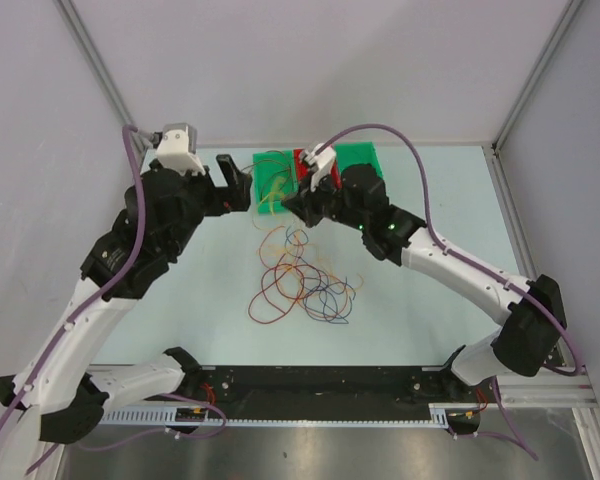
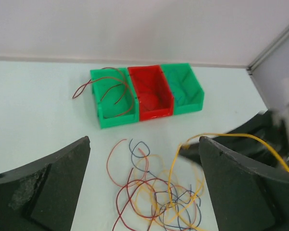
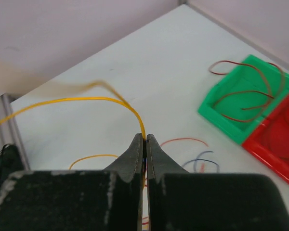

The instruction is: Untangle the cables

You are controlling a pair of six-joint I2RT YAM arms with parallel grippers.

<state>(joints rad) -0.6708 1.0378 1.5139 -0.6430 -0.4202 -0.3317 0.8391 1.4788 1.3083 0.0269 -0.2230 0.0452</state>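
Right pincer [image 3: 144, 139]: clenched on 1 thin yellow wire [image 3: 86, 99], which arches up from the tips.
Left pincer [image 2: 144, 144]: released, fingers wide apart, holding nothing.
Heap of thin coloured wire loops [image 1: 305, 285]: tangled on the pale tabletop [image 1: 410, 320], near a row of 3 plastic bins [image 2: 156, 114].
Left-hand green plastic bin [image 2: 116, 119]: holds reddish-brown wire loops [image 2: 111, 89].

Soft, even light, bright and nearly shadowless.
The top view is sharp except around the moving grippers; the pale table [image 1: 410, 300] shows no glare, only faint shadows under the arms. In the left wrist view the right arm [image 2: 282, 122] at the right edge is smeared. In the right wrist view the yellow cable [image 3: 77, 99] blurs at its arch, and the right gripper [image 3: 144, 149] up close looks soft and grainy.
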